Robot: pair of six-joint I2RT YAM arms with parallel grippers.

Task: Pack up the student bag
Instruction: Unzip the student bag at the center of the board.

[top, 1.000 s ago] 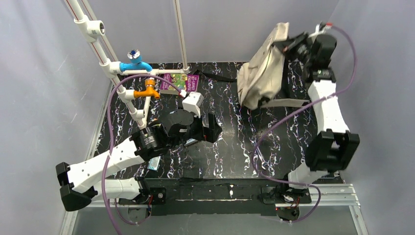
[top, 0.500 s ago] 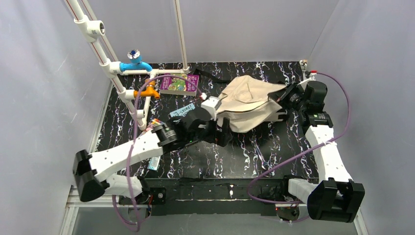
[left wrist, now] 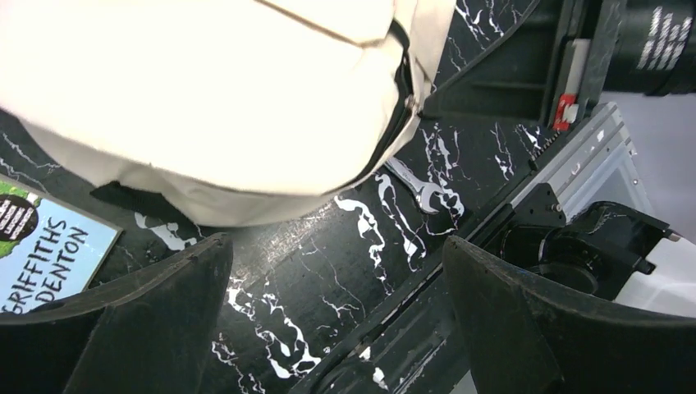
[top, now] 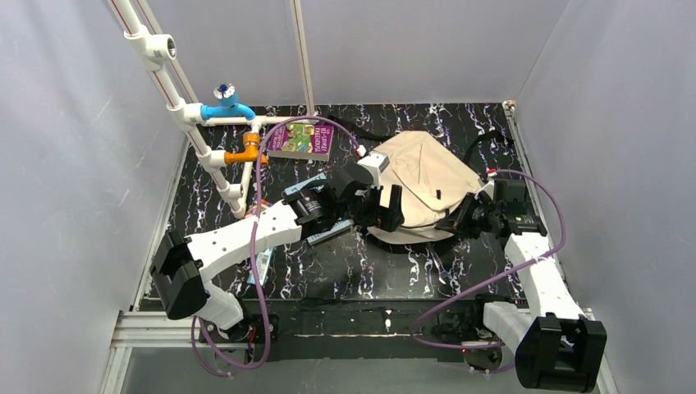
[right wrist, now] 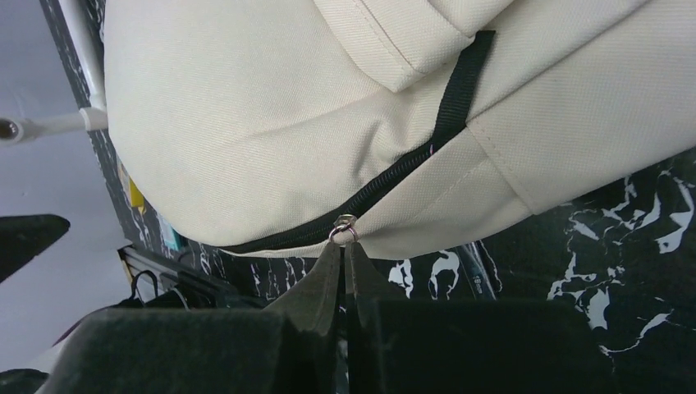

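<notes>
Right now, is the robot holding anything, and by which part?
The right gripper pinches the bag by its zipper pull. The left gripper is open and holds nothing.

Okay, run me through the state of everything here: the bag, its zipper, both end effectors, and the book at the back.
student bag: lying flat on the table.
zipper: closed along the visible stretch.
right end effector: shut on the zipper pull.
left end effector: open, empty, beside the bag.
purple book: closed, lying flat.
</notes>
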